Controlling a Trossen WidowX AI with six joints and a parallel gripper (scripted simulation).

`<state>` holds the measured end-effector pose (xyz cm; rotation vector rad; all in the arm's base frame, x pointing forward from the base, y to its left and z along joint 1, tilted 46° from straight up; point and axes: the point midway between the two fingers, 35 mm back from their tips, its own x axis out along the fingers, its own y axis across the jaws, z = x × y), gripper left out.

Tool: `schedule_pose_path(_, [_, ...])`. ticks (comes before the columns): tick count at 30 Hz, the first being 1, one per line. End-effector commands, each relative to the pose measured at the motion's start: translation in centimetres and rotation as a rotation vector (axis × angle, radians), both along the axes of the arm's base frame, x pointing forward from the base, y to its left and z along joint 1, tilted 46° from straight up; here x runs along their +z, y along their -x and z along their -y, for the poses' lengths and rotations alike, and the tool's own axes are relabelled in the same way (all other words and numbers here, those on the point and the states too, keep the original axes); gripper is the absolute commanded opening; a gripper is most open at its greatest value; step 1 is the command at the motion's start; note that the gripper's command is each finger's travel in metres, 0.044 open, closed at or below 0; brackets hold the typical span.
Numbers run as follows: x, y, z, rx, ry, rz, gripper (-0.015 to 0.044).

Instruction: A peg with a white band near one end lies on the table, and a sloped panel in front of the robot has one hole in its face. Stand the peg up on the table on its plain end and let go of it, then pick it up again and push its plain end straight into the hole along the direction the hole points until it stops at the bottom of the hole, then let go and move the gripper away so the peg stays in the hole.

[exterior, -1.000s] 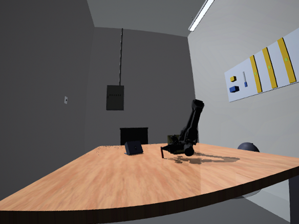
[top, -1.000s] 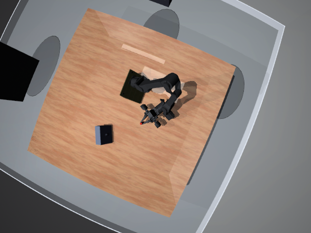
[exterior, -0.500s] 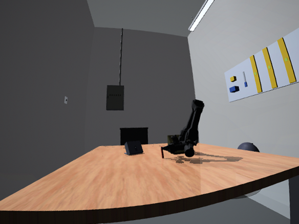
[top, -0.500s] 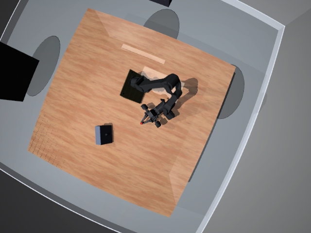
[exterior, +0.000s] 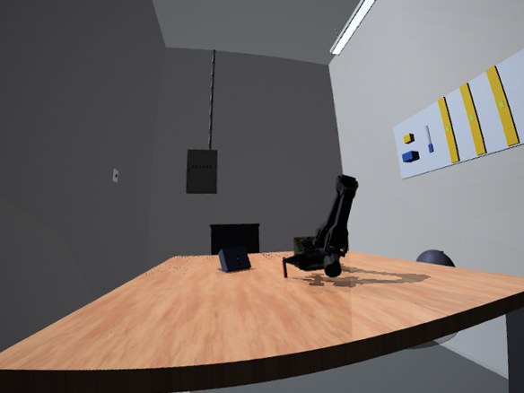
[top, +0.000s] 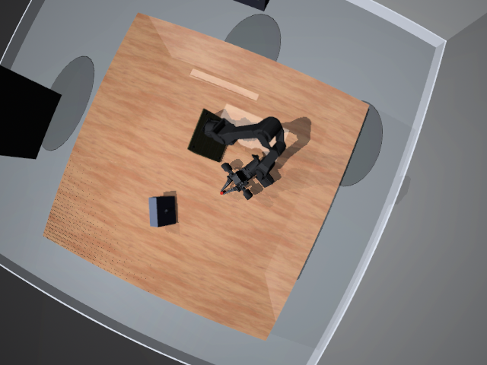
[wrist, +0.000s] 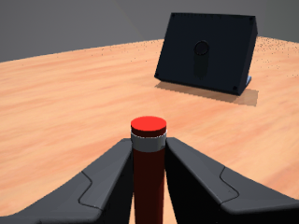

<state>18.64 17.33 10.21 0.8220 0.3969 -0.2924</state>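
The red peg [top: 222,192] [exterior: 286,270] [wrist: 149,187] stands close to upright, with its white band and red top uppermost and its plain end down. In the exterior view it leans slightly, and its lower end is at or just above the table; I cannot tell if it touches. My gripper [top: 223,192] [exterior: 285,260] [wrist: 149,148] is shut on the peg near the white band, one finger on each side. The dark sloped panel [top: 161,220] [exterior: 229,263] [wrist: 179,58] stands beyond the peg, and its round hole [top: 166,211] [wrist: 201,48] faces the arm. The peg's lower end is hidden in the wrist view.
The wooden table [top: 204,255] [exterior: 197,329] lies under everything. The arm's dark base plate [top: 202,143] is on the table behind the gripper. In the wrist view, table surface lies between the peg and the panel's foot, with no object standing there.
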Motion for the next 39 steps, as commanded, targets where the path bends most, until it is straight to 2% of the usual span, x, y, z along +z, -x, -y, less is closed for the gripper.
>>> schedule_pose_path(1, [-0.09, 0.13, -0.22, 0.000, 0.000, 0.000, 0.0049])
schedule_pose_path(39, [0.10, 0.41, -0.35, -0.025, 0.010, 0.013, 0.0049])
